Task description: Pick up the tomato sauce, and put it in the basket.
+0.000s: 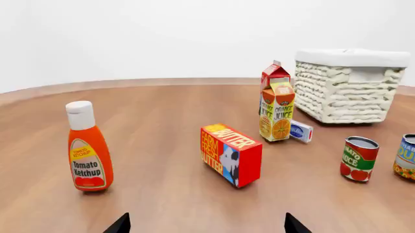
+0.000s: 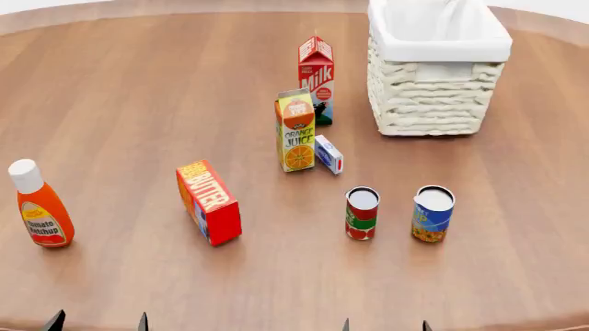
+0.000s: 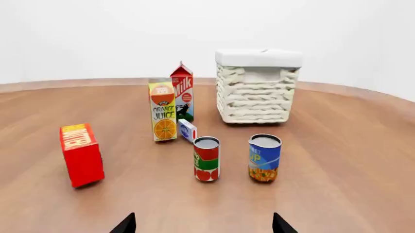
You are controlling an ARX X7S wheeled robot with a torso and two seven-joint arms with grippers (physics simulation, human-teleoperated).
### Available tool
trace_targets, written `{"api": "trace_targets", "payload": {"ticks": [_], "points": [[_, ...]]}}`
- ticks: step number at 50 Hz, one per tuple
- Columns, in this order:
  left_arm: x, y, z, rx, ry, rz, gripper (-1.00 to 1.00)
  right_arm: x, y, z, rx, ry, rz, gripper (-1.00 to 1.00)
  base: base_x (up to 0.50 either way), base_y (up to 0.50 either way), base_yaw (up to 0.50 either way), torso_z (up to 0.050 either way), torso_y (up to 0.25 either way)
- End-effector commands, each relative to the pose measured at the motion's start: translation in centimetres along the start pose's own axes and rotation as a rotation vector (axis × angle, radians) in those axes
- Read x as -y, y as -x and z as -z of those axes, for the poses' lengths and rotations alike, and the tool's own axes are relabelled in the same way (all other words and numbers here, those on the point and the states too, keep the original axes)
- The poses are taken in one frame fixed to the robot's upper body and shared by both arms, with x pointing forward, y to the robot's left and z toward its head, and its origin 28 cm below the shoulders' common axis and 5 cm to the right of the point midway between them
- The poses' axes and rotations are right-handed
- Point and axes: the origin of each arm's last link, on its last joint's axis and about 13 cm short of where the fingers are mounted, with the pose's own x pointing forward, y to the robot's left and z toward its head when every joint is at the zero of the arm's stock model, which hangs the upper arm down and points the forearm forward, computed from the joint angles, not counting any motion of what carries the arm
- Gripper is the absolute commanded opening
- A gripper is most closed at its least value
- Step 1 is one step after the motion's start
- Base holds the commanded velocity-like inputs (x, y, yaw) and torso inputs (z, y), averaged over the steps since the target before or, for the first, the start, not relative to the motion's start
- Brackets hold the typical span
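Groceries stand on a wooden table [image 2: 138, 103]: ketchup bottle [image 2: 38, 205] near the left edge, butter box [image 2: 209, 202], orange juice carton [image 2: 296, 130], milk carton [image 2: 316, 78], blue-and-yellow can [image 2: 432, 214] mid-table.

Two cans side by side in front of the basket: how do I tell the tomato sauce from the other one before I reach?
The tomato sauce has a red label with a green band; the blue-and-yellow can is blue above, yellow below. In the head view the tomato sauce stands on the left, nearer the butter box, the blue-and-yellow can on the right. The tomato sauce looks slightly slimmer. Both stand upright, apart, with pale lids.
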Motion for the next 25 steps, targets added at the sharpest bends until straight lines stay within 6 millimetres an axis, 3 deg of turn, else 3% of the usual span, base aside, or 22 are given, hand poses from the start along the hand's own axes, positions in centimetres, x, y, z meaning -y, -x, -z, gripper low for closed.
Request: {"api": "trace_targets", "payload": {"ticks": [1,6,17,25], "points": [[0.0,0.3,-0.8,0.026,-0.003,-0.002,1.0,-0.1,0.4,-0.9,0.032,-0.007,-0.005,1.0,0.0,0.0,0.0,0.0,0.0],[0.1,1.7,-3.8,0.128,-0.046,-0.011,1.0,-0.1,1.8,-4.8,0.144,-0.004,-0.002,1.0,0.0,0.0,0.0,0.0,0.0],[0.3,4.5,-8.2,0.262,-0.068,-0.024,1.0,-0.4,4.9,-9.3,0.313,-0.046,-0.024,1.0,0.0,0.0,0.0,0.0,0.0],[0.3,7.8,-12.2,0.408,-0.063,-0.032,1.0,-0.6,7.4,-12.6,0.43,-0.054,-0.04,1.0,0.0,0.0,0.0,0.0,0.0]]}}
